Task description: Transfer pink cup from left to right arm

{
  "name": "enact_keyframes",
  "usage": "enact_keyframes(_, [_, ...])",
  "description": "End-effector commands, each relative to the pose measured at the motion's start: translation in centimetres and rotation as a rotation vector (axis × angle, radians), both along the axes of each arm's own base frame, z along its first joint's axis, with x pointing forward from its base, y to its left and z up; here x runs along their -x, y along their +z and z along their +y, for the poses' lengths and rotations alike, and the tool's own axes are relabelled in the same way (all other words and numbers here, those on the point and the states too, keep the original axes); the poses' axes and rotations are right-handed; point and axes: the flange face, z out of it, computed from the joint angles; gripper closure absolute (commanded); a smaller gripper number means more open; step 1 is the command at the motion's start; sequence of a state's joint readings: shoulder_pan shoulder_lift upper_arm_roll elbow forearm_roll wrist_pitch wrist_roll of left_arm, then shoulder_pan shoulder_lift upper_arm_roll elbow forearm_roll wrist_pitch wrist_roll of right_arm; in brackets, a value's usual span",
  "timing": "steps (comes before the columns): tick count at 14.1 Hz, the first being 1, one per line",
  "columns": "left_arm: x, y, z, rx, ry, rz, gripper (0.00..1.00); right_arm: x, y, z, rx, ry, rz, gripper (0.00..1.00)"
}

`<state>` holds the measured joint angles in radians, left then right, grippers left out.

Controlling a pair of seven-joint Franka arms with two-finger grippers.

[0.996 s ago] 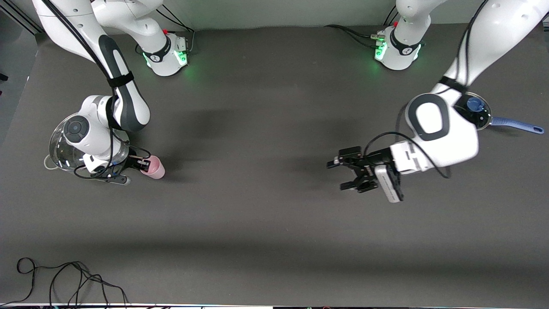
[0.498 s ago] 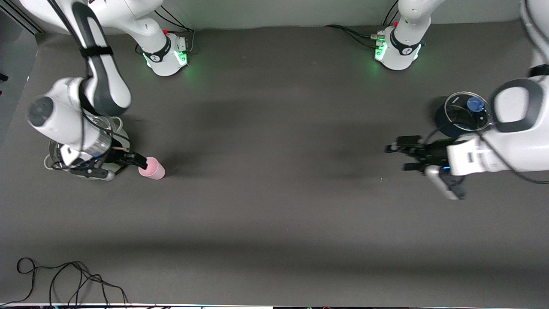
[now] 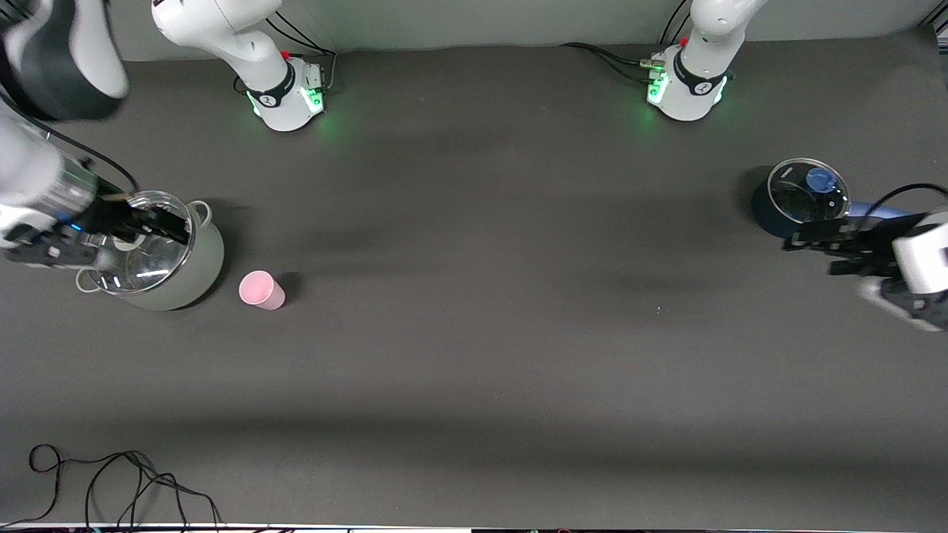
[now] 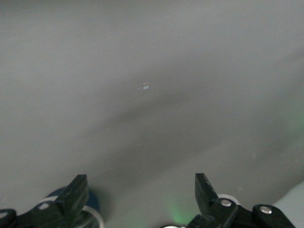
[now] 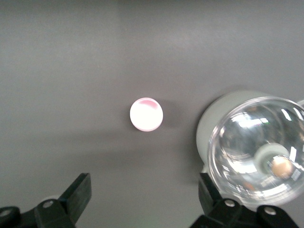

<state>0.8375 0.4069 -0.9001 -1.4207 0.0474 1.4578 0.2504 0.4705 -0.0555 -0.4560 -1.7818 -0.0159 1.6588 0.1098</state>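
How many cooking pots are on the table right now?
2. A pale green pot with a glass lid stands beside the pink cup at the right arm's end. A dark blue saucepan with a glass lid stands at the left arm's end.

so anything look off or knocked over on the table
Nothing stands out. The pink cup stands upright beside the grey pot, apart from it, and both pots keep their glass lids. Neither the right gripper nor the left gripper holds anything.

The left hand [image 4: 141, 199] hung over the plain dark grey table [image 4: 152, 85], its two black fingers [image 4: 76, 194] spread wide apart. A tiny pale speck [image 4: 146, 86] lay on the table.
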Motion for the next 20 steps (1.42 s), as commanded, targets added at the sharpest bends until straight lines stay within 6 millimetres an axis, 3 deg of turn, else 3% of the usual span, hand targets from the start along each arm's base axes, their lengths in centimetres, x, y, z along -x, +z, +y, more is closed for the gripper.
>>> enact_keyframes(1, [1.3, 2.0, 2.4, -0.103, 0.103, 0.013, 0.00, 0.2, 4.5, -1.8, 0.033, -0.041, 0.027, 0.00])
enact_keyframes(3, [2.5, 3.2, 2.6, -0.206, 0.202, 0.057, 0.00, 0.2, 5.4, -3.9, 0.021, -0.082, 0.015, 0.00])
enact_keyframes(6, [3.6, 6.1, 1.9, -0.288, 0.242, 0.001, 0.00, 0.1, 5.2, -4.0, 0.022, -0.082, 0.018, 0.00])
enact_keyframes(11, [6.1, 6.9, -2.2, -0.383, 0.238, -0.036, 0.00, 0.2, 5.0, -3.4, 0.023, -0.071, 0.028, 0.00])
enact_keyframes(14, [7.6, 6.4, -1.9, -0.396, 0.296, -0.061, 0.00, 0.4, 4.9, -3.5, 0.022, -0.071, 0.043, 0.00])
enact_keyframes(15, [7.8, 6.5, -1.0, -0.358, 0.330, -0.071, 0.00, 0.3, 4.9, -3.5, 0.024, -0.071, 0.044, 0.00])
enact_keyframes(16, [7.8, 6.6, -0.5, -0.336, 0.336, -0.070, 0.00, 0.3, 4.8, -4.5, 0.024, -0.091, 0.045, 0.00])
enact_keyframes(20, [7.1, 7.1, -1.7, -0.312, 0.307, -0.082, 0.00, 0.4, 5.7, -3.1, 0.038, -0.068, 0.027, 0.00])
